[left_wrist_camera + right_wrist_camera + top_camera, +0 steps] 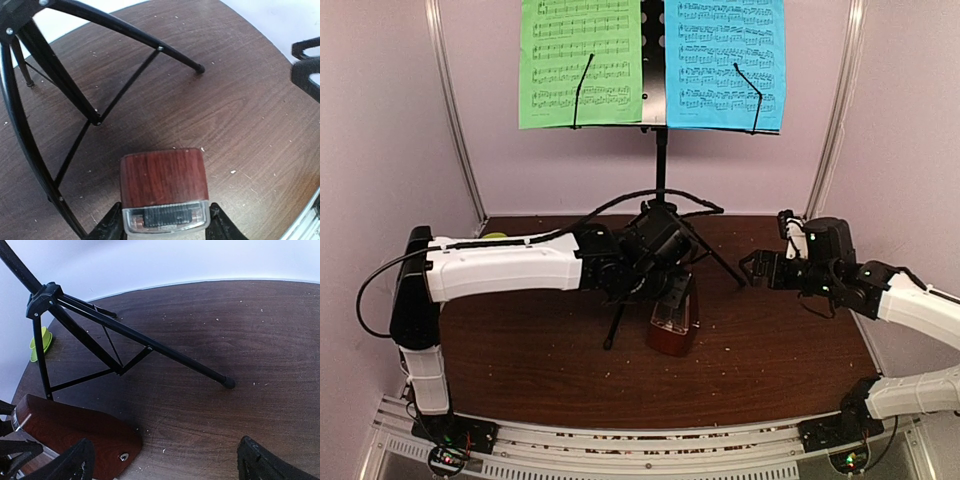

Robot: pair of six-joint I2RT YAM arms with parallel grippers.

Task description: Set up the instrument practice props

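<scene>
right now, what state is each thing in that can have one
music stand, upright, tripod legs spread, desk holding both sheets
green sheet, on desk, left half, pinned by wire arm
blue sheet, on desk, right half, pinned by wire arm
metronome, between the left gripper's fingers
left gripper, half open, letting go of metronome
right gripper, open, empty
lime-green bowl, on the table by the back wall

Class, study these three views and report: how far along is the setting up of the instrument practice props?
Done: the black tripod music stand stands upright, with the green music sheet and blue music sheet on its desk. Under way: the left gripper is letting go of the reddish-brown pyramid metronome, which looks tilted near the stand's legs. Left: finishing the release. The right gripper hangs open and empty.
</scene>
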